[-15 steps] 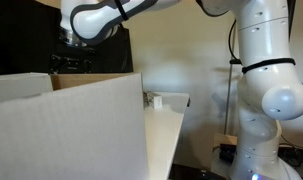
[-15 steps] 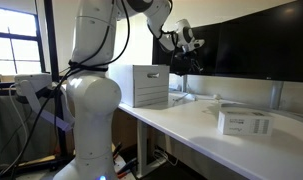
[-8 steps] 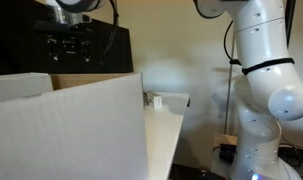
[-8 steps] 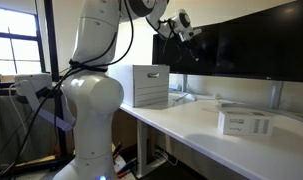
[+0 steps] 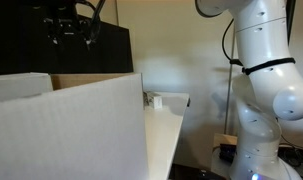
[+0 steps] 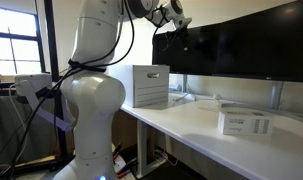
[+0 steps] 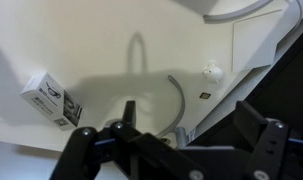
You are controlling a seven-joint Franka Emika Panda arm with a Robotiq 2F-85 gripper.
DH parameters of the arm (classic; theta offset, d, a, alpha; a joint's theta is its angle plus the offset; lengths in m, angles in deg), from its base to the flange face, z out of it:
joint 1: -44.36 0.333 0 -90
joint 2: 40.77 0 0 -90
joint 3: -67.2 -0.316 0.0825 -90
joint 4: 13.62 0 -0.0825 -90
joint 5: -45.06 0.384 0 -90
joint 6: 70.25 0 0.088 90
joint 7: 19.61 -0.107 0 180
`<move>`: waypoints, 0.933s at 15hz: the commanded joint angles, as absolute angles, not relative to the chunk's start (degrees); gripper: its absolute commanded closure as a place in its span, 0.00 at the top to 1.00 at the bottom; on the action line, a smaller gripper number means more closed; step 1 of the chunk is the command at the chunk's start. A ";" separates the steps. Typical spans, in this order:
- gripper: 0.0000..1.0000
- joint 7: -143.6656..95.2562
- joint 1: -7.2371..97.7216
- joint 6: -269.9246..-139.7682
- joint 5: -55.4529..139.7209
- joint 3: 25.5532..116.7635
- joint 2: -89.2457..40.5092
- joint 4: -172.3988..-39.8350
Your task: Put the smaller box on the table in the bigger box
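The robot's dark hand (image 7: 176, 140) shows only in part. In the wrist view its blurred fingers rise from the bottom edge, spread wide with nothing between them, and their lower ends are cut off by the frame. In an exterior view the hand (image 5: 73, 36) hangs high and is cropped by the top edge. In an exterior view the hand (image 6: 174, 30) is nearly lost against the black screens (image 6: 241, 45) behind it.

The small flat white carton (image 6: 243, 123) lies on the plain white surface (image 6: 186, 122). It is well apart from the hand and from the large pale cardboard carton (image 6: 149, 85). In the wrist view the small flat white carton (image 7: 51, 102) lies towards the left. The dark lettering and line drawing on its face are too small to read.

In an exterior view the large pale cardboard carton (image 5: 66, 130) fills the foreground and hides most of the surface. Only a thin brown strip of its inner edge shows. Past its wall sits a small white thing that cannot be made out.

A grey screen-stand foot curves across the surface, and its lower end is hidden behind the hand. The white robot arm (image 5: 261, 90) is cut off at the top and bottom.
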State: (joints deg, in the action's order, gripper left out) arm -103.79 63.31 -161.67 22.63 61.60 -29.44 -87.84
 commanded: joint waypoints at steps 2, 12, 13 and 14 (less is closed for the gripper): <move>1.00 -106.38 63.85 -161.40 28.72 60.37 -30.39 -86.86; 1.00 -105.32 64.14 -161.01 27.40 60.43 -29.49 -86.20; 1.00 -105.32 64.14 -161.01 27.40 60.43 -29.49 -86.20; 1.00 -105.32 64.14 -161.01 27.40 60.43 -29.49 -86.20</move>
